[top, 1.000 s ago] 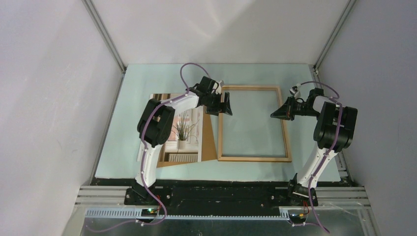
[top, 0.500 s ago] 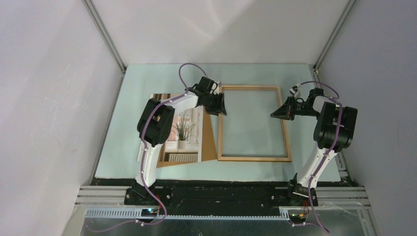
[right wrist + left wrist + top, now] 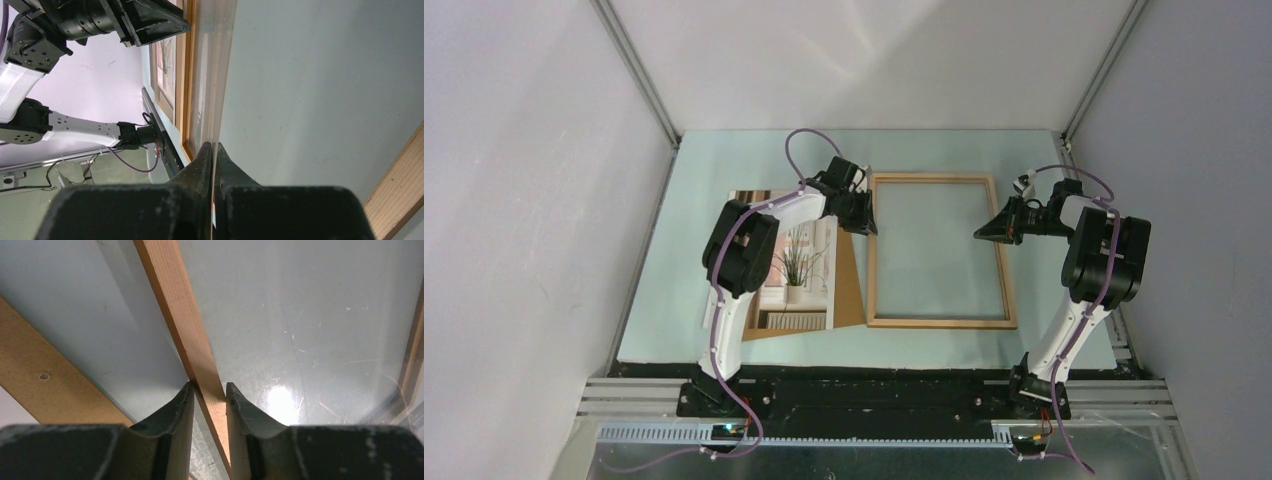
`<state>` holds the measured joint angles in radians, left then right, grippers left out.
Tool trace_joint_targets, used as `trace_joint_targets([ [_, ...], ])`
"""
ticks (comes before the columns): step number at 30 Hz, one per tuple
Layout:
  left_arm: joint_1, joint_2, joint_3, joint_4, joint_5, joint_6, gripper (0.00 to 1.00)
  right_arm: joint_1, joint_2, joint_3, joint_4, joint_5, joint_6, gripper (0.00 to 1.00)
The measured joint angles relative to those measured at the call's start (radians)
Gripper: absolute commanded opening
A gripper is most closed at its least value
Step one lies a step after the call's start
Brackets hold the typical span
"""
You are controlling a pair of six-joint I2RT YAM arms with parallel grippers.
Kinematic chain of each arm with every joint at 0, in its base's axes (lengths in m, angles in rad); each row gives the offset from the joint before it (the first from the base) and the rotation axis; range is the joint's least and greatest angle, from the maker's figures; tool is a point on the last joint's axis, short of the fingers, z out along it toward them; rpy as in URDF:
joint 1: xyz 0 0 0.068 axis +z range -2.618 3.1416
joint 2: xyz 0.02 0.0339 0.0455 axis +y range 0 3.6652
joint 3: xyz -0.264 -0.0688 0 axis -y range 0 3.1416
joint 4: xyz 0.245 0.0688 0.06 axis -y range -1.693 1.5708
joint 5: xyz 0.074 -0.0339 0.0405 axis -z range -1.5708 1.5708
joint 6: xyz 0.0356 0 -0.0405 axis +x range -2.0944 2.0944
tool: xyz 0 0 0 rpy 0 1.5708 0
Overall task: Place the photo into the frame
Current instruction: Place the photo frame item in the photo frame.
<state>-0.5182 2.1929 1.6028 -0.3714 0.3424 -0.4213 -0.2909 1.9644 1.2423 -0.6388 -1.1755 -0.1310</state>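
Currently, thin light-wood frame point(image 3: 939, 322) flat on pale green surface point(image 3: 724, 165), left hand point(image 3: 210, 386) pinching its left rail, right hand point(image 3: 213, 146) fully closed near its right rail, plant photo point(image 3: 799, 265) lying just left.

A pale green mat point(image 3: 944, 150) covers the table inside an enclosure of white walls point(image 3: 854, 60), with metal posts point(image 3: 639, 70) at the two far corners. A flat brown board point(image 3: 852, 290) lies on the left half of the mat; only its right-hand strip and edges are exposed. The left wrist view shows a small round hole point(image 3: 44, 376) in the board. Metal rails point(image 3: 629, 393) run along the near edge.
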Motion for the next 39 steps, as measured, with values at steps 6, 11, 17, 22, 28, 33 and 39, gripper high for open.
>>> trace_joint_targets([
  [6, 0.001, 0.0, 0.0, -0.001, 0.0, -0.016, 0.24, 0.0, 0.0, 0.0, 0.002, 0.0, 0.0, 0.0],
  [11, 0.002, 0.0, 0.0, -0.001, 0.0, -0.026, 0.22, 0.0, 0.0, -0.001, 0.005, -0.001, 0.001, 0.0],
  [17, 0.002, 0.0, 0.0, -0.001, 0.0, -0.034, 0.28, 0.003, 0.0, -0.001, 0.013, 0.0, 0.005, 0.0],
  [22, 0.004, 0.0, 0.0, -0.001, -0.001, -0.034, 0.3, 0.012, 0.0, -0.001, 0.03, 0.029, 0.015, 0.0],
  [28, 0.005, 0.0, 0.0, -0.001, -0.003, -0.034, 0.32, 0.022, 0.0, -0.001, 0.06, 0.085, 0.039, 0.0],
  [33, 0.005, 0.001, 0.0, -0.001, -0.002, -0.034, 0.35, 0.027, 0.003, -0.001, 0.071, 0.125, 0.051, 0.0],
  [39, 0.005, 0.001, 0.0, 0.0, 0.002, -0.034, 0.38, 0.034, 0.007, -0.001, 0.077, 0.169, 0.053, 0.0],
])
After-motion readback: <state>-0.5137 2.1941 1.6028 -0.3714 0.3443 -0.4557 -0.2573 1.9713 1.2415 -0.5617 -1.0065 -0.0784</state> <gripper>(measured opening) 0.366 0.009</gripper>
